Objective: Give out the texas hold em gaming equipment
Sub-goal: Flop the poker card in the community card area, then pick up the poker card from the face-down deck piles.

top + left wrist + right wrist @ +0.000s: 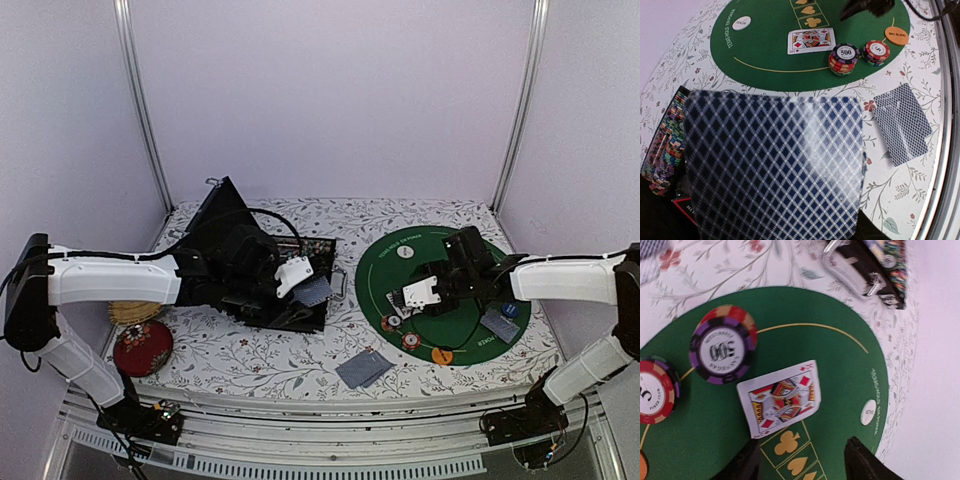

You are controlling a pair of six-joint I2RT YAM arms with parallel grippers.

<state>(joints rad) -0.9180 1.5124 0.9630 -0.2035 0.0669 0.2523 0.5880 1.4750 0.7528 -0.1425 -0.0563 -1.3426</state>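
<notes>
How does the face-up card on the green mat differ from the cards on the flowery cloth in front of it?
The face-up card shows a red diamond court figure; the cards on the cloth show blue lattice backs. The face-up card lies alone; the cards on the cloth seem two, overlapping. Both lie flat.

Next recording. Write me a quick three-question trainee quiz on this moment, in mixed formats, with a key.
1. True or false: the face-up king of diamonds playing card lies on the green oval felt mat.
2. Which number is printed on top of the purple-and-black-topped poker chip stack? A) 5 B) 100 C) 500
3. What is the left end effector holding?

Key: 1 true; 2 C; 3 a deck of blue diamond-backed playing cards.
</notes>
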